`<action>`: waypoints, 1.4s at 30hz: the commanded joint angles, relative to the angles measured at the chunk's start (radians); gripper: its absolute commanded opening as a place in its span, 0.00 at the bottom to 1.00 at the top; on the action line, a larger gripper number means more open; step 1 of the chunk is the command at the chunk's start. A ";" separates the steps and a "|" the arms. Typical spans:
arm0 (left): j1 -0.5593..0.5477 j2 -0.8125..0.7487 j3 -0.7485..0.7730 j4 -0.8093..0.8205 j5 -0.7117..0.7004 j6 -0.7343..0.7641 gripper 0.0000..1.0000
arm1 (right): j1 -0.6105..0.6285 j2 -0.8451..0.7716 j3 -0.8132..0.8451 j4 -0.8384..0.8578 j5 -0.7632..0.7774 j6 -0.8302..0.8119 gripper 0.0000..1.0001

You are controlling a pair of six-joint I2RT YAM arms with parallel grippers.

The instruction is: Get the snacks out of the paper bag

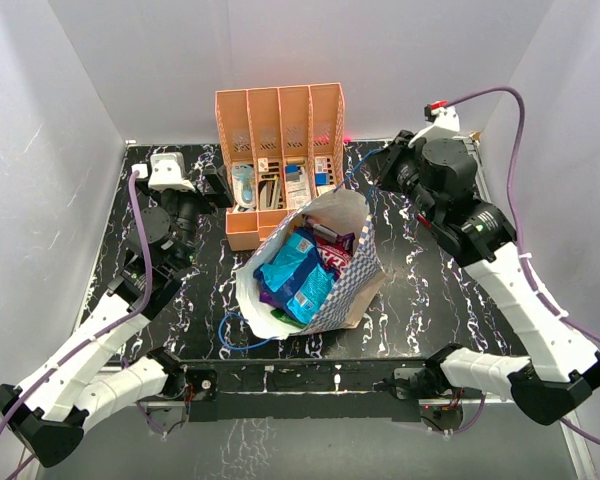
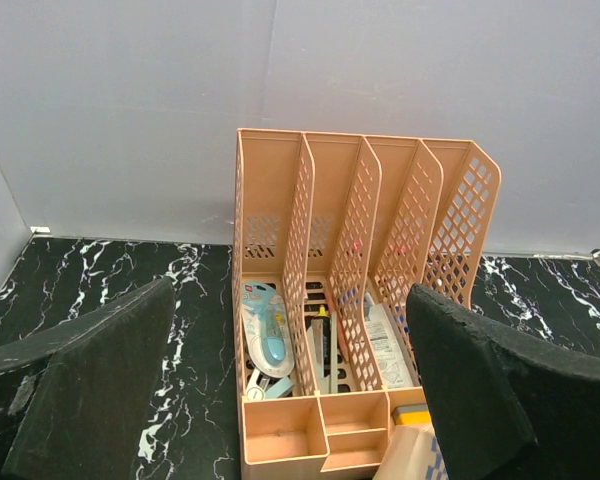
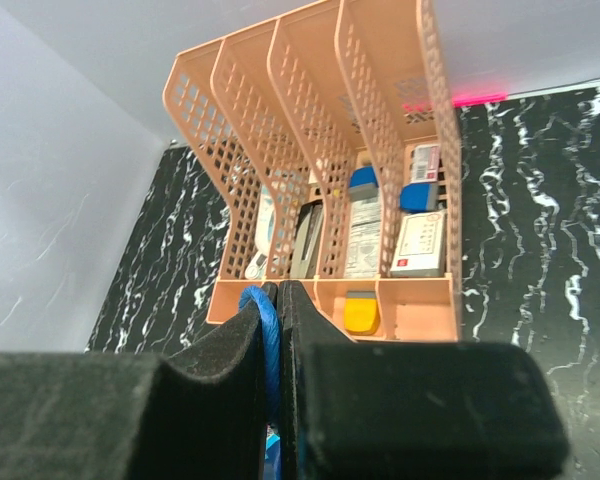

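Note:
The paper bag leans open in the middle of the table, its cream inside showing. Snacks fill it: blue packets on top, with red, pink, purple and green ones around them. My right gripper is at the bag's far rim. In the right wrist view it is shut on the bag's blue cord handle. The other blue handle lies loose on the table at the front. My left gripper is open and empty, left of the bag and facing the organizer. A corner of the bag shows low in the left wrist view.
An orange slotted desk organizer with stationery stands just behind the bag, also in the left wrist view and the right wrist view. White walls close the back and sides of the black marbled table.

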 commanded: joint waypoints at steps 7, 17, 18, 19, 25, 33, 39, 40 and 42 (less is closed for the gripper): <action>0.007 0.010 0.001 0.027 0.018 -0.017 0.98 | -0.010 -0.109 0.051 0.043 0.156 -0.042 0.08; 0.007 0.067 0.042 -0.025 0.083 -0.086 0.98 | -0.010 -0.225 -0.042 0.035 0.150 -0.026 0.08; 0.007 0.083 0.056 -0.042 0.096 -0.103 0.98 | -0.010 -0.236 -0.043 0.032 0.164 -0.030 0.08; 0.007 0.098 0.074 -0.058 0.110 -0.120 0.98 | -0.010 -0.243 -0.041 0.030 0.174 -0.034 0.08; 0.006 0.213 0.226 -0.174 0.296 -0.209 0.98 | -0.011 -0.259 0.000 -0.030 0.208 -0.066 0.08; 0.006 0.311 0.370 -0.285 0.532 -0.365 0.98 | -0.010 -0.276 -0.005 -0.052 0.193 -0.080 0.08; 0.005 0.368 0.458 -0.368 0.584 -0.384 0.98 | -0.010 -0.333 0.033 -0.102 0.298 -0.125 0.08; 0.006 0.383 0.476 -0.382 0.598 -0.385 0.98 | -0.010 -0.341 0.025 -0.103 0.299 -0.124 0.08; 0.005 0.418 0.520 -0.414 0.631 -0.386 0.98 | -0.010 -0.353 0.003 -0.096 0.279 -0.117 0.08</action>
